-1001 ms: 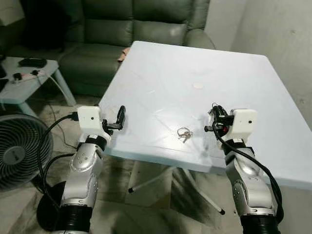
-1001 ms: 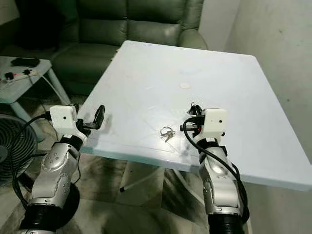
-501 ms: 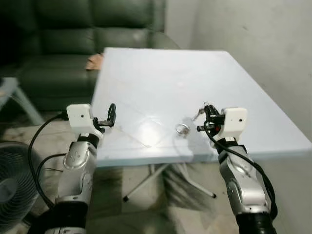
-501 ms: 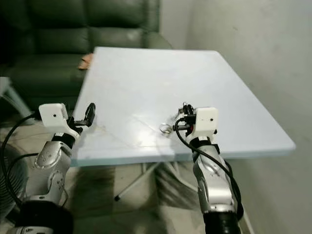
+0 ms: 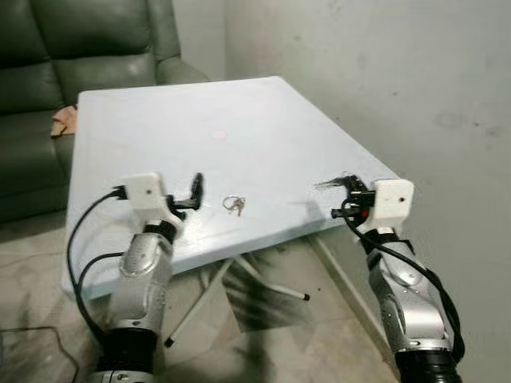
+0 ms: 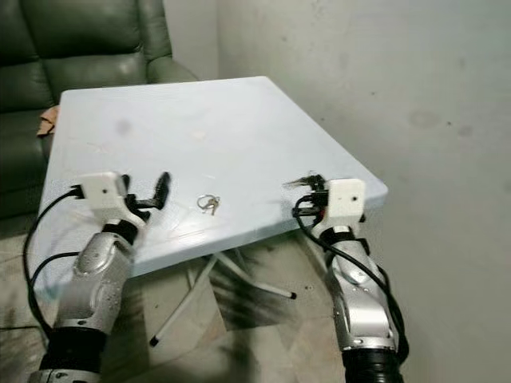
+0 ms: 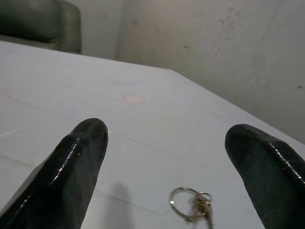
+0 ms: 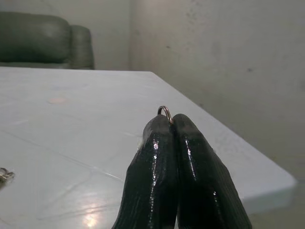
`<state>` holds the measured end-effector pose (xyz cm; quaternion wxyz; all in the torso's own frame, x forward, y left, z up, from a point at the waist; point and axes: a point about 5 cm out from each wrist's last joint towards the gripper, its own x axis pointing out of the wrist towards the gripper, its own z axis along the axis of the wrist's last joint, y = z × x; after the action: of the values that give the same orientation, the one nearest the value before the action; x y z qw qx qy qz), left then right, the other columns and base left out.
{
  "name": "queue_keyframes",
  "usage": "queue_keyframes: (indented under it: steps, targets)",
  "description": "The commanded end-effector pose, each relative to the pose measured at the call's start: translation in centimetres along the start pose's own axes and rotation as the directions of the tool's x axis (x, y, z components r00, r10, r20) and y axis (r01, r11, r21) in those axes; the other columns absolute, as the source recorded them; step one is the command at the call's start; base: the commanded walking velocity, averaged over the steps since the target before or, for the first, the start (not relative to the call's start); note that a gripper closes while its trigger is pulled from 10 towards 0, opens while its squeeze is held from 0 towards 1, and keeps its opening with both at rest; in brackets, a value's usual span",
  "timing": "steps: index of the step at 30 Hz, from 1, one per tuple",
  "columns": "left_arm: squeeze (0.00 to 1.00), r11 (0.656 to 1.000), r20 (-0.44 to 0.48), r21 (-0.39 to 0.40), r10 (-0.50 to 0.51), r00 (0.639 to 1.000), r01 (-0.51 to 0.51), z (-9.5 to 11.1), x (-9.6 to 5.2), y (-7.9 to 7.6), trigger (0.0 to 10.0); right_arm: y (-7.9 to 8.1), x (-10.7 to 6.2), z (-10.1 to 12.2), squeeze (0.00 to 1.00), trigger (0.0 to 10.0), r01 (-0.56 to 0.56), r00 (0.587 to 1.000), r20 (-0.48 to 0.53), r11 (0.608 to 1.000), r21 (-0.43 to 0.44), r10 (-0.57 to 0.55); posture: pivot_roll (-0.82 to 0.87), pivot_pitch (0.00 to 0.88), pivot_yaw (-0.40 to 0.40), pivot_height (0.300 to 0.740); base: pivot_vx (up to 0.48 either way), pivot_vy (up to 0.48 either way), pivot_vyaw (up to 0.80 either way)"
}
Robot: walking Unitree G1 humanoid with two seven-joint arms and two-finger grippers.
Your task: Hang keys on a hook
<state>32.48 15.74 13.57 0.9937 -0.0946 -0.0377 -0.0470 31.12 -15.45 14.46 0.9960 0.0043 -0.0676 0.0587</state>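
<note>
Two grippers: left gripper (image 7: pixel 164 167) fingers spread near keys (image 5: pixel 233 205); right gripper (image 8: pixel 172 125) fingers pinching key ring (image 8: pixel 165 112) over table (image 5: pixel 160 128).

Right gripper (image 8: pixel 172 125) fingers pressed together hide most of a key ring (image 8: pixel 165 113), only its top arc pokes out. Right gripper tip motion-blurred in the eye views. Second key bunch (image 8: pixel 5 174) cut by the frame edge. Sofa (image 5: pixel 72 48) cropped.

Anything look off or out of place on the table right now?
One thing: the right gripper is shut on a key ring, yet a second set of keys lies loose on the table near the open left gripper.
</note>
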Motion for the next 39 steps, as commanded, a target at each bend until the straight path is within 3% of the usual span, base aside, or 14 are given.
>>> queue_keyframes:
  steps: [1,39]
  targets:
    - [0.0,1.0,-0.019,0.008,0.0,1.0,0.0,-0.09,0.14,-0.02,10.0,0.07,0.07,0.45,0.0,10.0,-0.006,1.0,0.016,1.0,-0.003,0.006,0.01,0.0,-0.026,0.732,0.0,0.0,-0.77]
    - [0.0,1.0,-0.048,0.022,0.019,0.999,-0.018,-0.36,0.0,-0.09,10.0,0.19,-0.31,0.15,0.0,10.0,-0.016,1.0,-0.006,1.0,-0.01,0.016,0.01,0.0,-0.031,0.732,0.0,0.0,-0.78]
